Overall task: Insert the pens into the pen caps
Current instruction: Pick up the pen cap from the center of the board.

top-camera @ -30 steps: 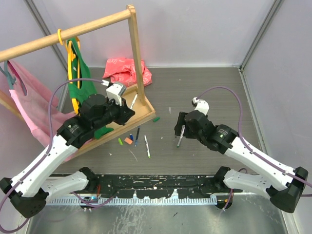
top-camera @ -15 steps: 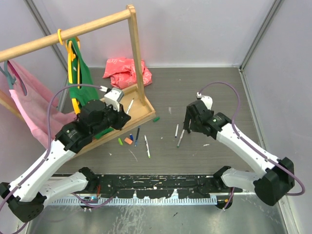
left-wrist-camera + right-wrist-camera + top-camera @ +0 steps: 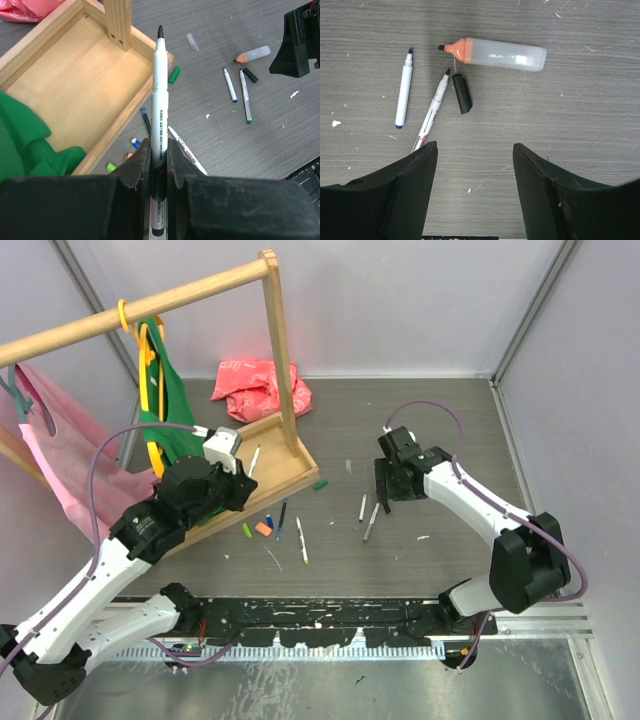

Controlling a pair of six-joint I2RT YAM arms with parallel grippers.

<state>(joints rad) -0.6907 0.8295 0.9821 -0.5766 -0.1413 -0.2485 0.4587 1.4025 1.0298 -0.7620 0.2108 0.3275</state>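
Two tools, read left to right: the left tool is pressed tight on a black-tipped pen, which projects straight out from between its fingers, over the edge of the wooden tray. The right tool is spread wide and holds nothing, hovering above the tabletop. Ahead of its gap lie a blue-ended pen, a slanted pen, a black cap just beside that pen's tip, and an orange highlighter farthest out.
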